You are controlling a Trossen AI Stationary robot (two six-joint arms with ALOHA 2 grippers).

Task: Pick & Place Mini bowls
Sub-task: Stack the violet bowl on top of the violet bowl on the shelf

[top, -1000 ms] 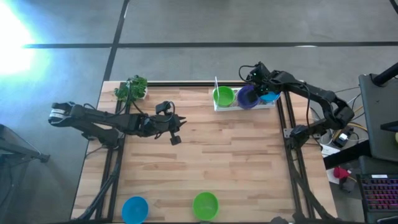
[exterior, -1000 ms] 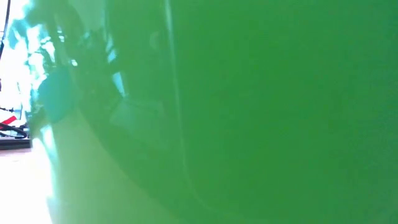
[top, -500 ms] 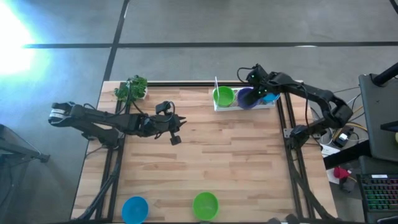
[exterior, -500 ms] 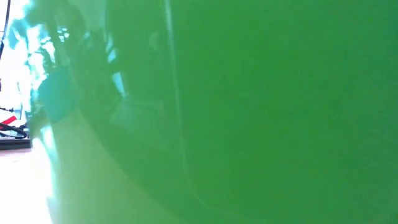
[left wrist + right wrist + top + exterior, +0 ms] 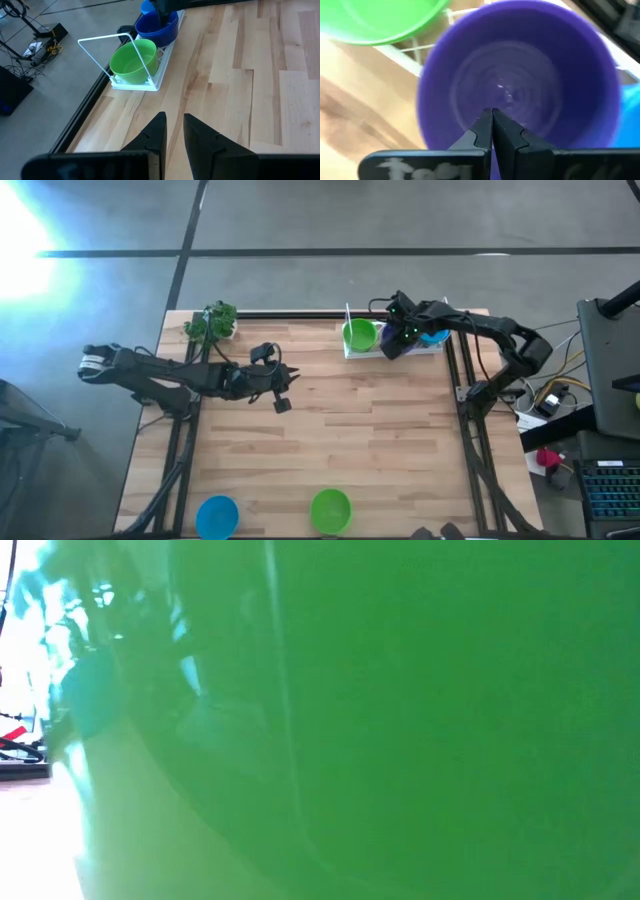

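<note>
A white wire rack [image 5: 348, 352] at the table's far edge holds a green mini bowl [image 5: 358, 335], a purple one [image 5: 520, 75] and a blue one [image 5: 437, 336]. My right gripper [image 5: 492, 116] is shut and points steeply down into the purple bowl [image 5: 390, 346]. My left gripper [image 5: 174, 131] hovers over the table's left middle [image 5: 281, 387], narrowly open with nothing between its fingers. A blue bowl [image 5: 217, 515] and a green bowl [image 5: 331, 508] sit on their bases by the near edge. My right gripper's shut fingertips [image 5: 485, 122] reach from above into the purple bowl's hollow, near the side wall. I cannot tell whether they touch its inside. The bowl sits upright in the rack.
A leafy green toy plant [image 5: 212, 322] stands at the far left corner. The green bowl by the near edge fills most of the low view [image 5: 400, 720]. Bare wood lies between the rack and the near bowls.
My right gripper has come down over the purple bowl and tipped to point more steeply down, staying shut. It now covers most of that bowl in the high view.
</note>
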